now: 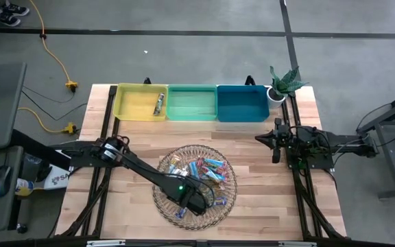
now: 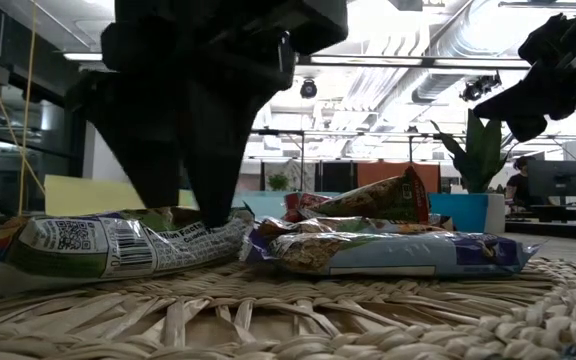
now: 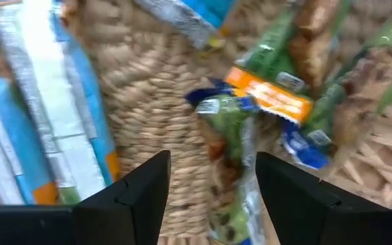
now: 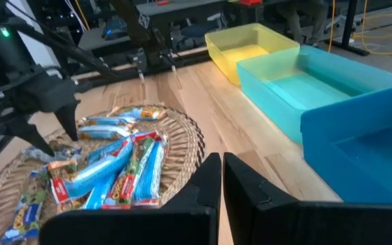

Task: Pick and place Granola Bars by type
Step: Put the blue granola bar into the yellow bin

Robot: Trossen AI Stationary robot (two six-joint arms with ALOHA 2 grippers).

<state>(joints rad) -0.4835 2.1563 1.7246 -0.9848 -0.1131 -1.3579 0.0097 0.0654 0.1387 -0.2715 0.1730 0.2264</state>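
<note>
Woven wicker fills the foreground of the low view, where the round tray (image 2: pixel 268 320) carries the Granola Bars (image 1: pixel 199 173) in a loose pile at the middle of the table (image 1: pixel 259 206). Light blue-white bars and teal-pink ones lie toward the tray's far side, with green-wrapped ones toward its near edge. One more bar (image 1: pixel 159 103) lies apart in the yellow bin (image 1: pixel 132 103) at the table's far edge.

Down in the tray, the left hand (image 3: pixel 213 187) stands with its fingers (image 3: pixel 138 194) parted at a middling width, one on either side of a green-wrapped bar (image 3: pixel 233 136) on the wicker; whether the tips touch it I cannot tell, and nothing is lifted.

Beside the yellow bin sit a green bin (image 1: pixel 191 103) and a blue bin (image 1: pixel 242 103) in a row, and a small potted plant (image 1: pixel 282 85) stands at the far right corner. Well off to the right, the right hand (image 4: pixel 216 180) hangs over bare table with its fingers pressed together, holding nothing.
</note>
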